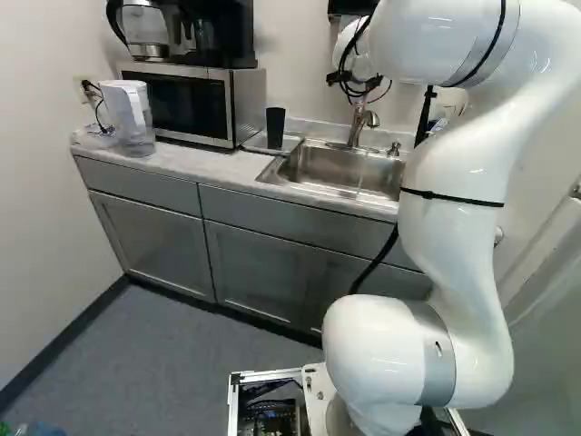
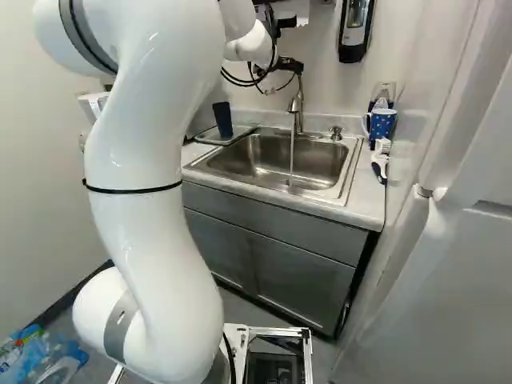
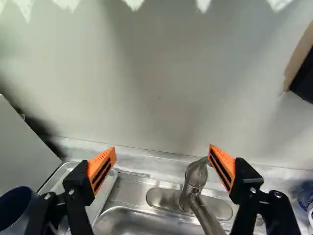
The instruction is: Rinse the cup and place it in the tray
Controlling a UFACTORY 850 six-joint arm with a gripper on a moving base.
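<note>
Dark blue, nearly black in the left base view, the cup (image 1: pixel 275 127) stands upright on the pale grey tray (image 2: pixel 202 136), between the microwave (image 1: pixel 182 104) and the sink (image 2: pixel 346 192). It is a plain tumbler, broad at the mouth and narrower toward its foot. The wrist view looks into its open mouth, which lies to the outer side of one finger; the bottom inside is too dark to make out.

The claw (image 1: pixel 354 84) is spread wide, its orange pads well apart and pinching nothing. Between the fingers, nearer the one away from the cup, the wrist view shows the metal faucet (image 2: pixel 297 104). A thin stream of water (image 2: pixel 291 156) falls from it into the steel basin.

On the pale counter (image 1: pixel 204 165) to the left of the microwave stands a water pitcher (image 1: pixel 130 113), and a kettle (image 1: pixel 145 32) sits on top of the microwave. Right of the faucet come a soap pump (image 2: pixel 336 134), a blue mug (image 2: pixel 382 126) with pale spots, and a white-bristled brush (image 2: pixel 380 160) just in front of the mug. The white arm (image 1: pixel 454 182) blocks the counter's right end in the left base view.
</note>
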